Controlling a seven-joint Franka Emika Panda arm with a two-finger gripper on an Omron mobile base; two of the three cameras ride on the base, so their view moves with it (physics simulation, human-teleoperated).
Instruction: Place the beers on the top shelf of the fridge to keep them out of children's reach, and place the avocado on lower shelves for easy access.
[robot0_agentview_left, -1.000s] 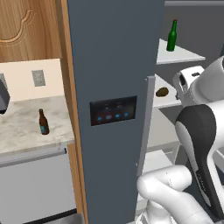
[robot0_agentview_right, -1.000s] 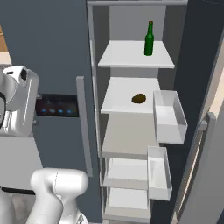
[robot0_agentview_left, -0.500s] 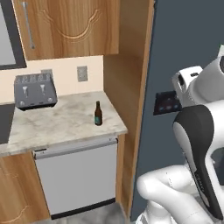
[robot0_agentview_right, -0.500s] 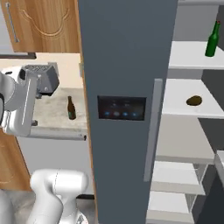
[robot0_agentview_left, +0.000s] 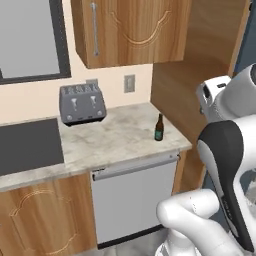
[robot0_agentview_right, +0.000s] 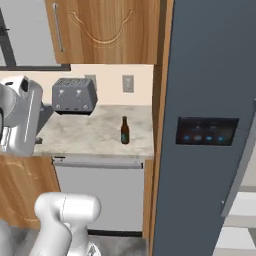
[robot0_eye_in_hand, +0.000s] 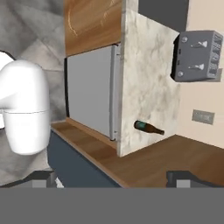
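Countertop (robot0_agentview_left: 115, 142): brown beer (robot0_agentview_left: 159, 128) upright, neck up

One beer bottle (robot0_agentview_left: 159, 127), one toaster (robot0_agentview_left: 82, 103), two wall outlets (robot0_agentview_left: 129, 83).

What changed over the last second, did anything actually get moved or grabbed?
Only the base: it drove left, from the open fridge to the counter, so both base views shifted. Nothing was grabbed or released. The brown beer still stands upright on the counter near the toaster; the claw holds nothing.
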